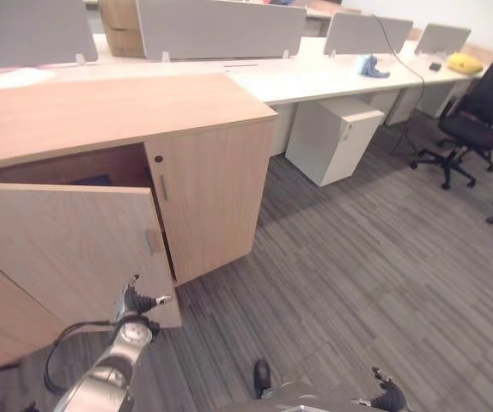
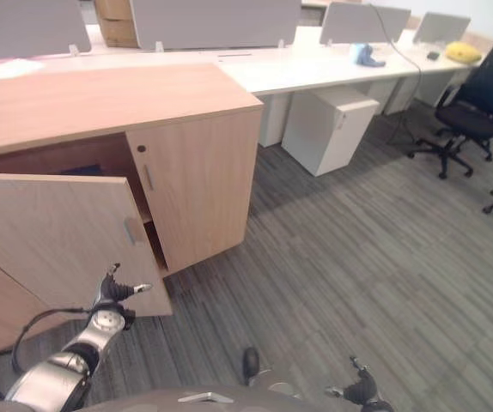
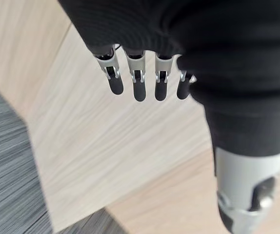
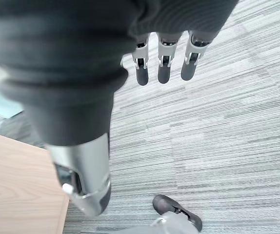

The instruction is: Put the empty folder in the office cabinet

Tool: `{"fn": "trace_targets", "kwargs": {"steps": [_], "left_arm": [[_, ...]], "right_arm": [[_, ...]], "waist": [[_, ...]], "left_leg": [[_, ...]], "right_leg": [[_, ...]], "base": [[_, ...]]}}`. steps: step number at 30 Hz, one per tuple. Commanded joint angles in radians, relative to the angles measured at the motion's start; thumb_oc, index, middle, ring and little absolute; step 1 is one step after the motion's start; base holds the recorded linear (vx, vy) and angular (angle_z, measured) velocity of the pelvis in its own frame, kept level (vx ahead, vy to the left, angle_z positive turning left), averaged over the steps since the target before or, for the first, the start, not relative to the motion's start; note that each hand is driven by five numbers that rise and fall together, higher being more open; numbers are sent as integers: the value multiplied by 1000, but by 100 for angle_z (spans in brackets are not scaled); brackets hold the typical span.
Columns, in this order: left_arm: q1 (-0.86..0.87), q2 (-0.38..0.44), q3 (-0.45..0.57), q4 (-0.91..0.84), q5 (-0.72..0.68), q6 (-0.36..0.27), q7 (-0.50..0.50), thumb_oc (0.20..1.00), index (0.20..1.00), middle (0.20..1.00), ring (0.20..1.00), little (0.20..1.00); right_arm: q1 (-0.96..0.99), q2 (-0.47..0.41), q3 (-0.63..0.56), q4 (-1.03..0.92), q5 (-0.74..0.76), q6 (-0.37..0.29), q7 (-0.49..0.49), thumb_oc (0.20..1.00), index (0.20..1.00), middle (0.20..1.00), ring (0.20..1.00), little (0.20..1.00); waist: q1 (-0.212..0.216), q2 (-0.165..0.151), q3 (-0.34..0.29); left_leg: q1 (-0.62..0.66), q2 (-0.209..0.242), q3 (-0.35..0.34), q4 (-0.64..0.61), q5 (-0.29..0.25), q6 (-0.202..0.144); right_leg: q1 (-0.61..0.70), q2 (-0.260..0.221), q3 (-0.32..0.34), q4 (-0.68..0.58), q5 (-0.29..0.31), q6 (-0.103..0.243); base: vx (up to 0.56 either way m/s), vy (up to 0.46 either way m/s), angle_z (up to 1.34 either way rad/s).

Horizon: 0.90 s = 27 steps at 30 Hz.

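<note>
The left robot hand (image 1: 135, 302), released with straight fingers, hung beside the open cabinet door (image 1: 66, 249); the right robot hand (image 4: 162, 61), also released, was over the carpet (image 1: 384, 257).

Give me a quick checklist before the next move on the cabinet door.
1. Left cabinet door swung open: ok.
2. Right door shut: ok.
3. Left hand by the open door's lower edge, fingers straight, holding nothing: ok.
4. Right hand low over the carpet, fingers relaxed, holding nothing: ok.
5. Folder inside the cabinet: cannot tell; something dark blue lies in the opening.
6. Carpet before the door bare: ok.
</note>
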Motion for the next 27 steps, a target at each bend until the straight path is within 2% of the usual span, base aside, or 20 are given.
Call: {"fn": "trace_targets", "kwargs": {"steps": [1, 6, 11, 16, 20, 25, 27], "left_arm": [[-99, 192, 62, 16, -68, -28, 9, 1000, 1000, 1000, 1000, 1000], [-161, 266, 78, 39, -95, -12, -9, 1000, 1000, 1000, 1000, 1000], [-148, 273, 88, 55, -96, -7, -22, 1000, 1000, 1000, 1000, 1000], [-83, 248, 96, 72, -83, -3, -50, 1000, 1000, 1000, 1000, 1000], [89, 158, 73, -24, -59, -17, -96, 1000, 1000, 1000, 1000, 1000], [213, 91, 63, -93, -65, -13, -131, 1000, 1000, 1000, 1000, 1000], [306, 30, 49, -129, -77, -7, -162, 1000, 1000, 1000, 1000, 1000]], "right_arm": [[-57, -51, -18, -28, -21, -16, -9, 1000, 1000, 1000, 1000, 1000], [-65, -83, -34, -17, -21, -13, -4, 1000, 1000, 1000, 1000, 1000], [-76, -89, -36, -4, -19, -18, -7, 1000, 1000, 1000, 1000, 1000], [-84, -83, -42, 18, -18, -20, -13, 1000, 1000, 1000, 1000, 1000], [-109, -63, -57, 63, -27, -7, -19, 1000, 1000, 1000, 1000, 1000], [-119, -48, -77, 87, -36, 8, -13, 1000, 1000, 1000, 1000, 1000], [-127, -39, -96, 88, -47, 22, -16, 1000, 1000, 1000, 1000, 1000]], "waist": [[16, -21, 17], [36, 26, 10], [57, 37, 9], [85, 28, 7], [123, 14, 17], [141, 8, 22], [155, 6, 33]], "left_leg": [[-75, 6, -104, -31, 29, -7], [-94, 38, -128, -31, 58, -30], [-104, 53, -145, -31, 75, -38], [-116, 55, -173, -31, 80, -37], [-131, 33, -217, -31, 76, -19], [-142, 8, -243, -31, 72, 1], [-147, -24, -275, -31, 60, 23]], "right_leg": [[70, -94, 39, -111, 38, 142], [92, -77, 6, -117, 8, 128], [111, -69, -16, -119, -7, 118], [133, -73, -43, -120, -16, 113], [147, -101, -67, -109, -6, 115], [148, -135, -84, -93, 5, 119], [141, -174, -102, -60, 9, 127]], "base": [[90, -70, -21], [43, -58, 16], [-3, -32, 18], [-31, -2, 17], [-80, 78, 11], [-58, 107, 26], [-111, 179, 21]]}}
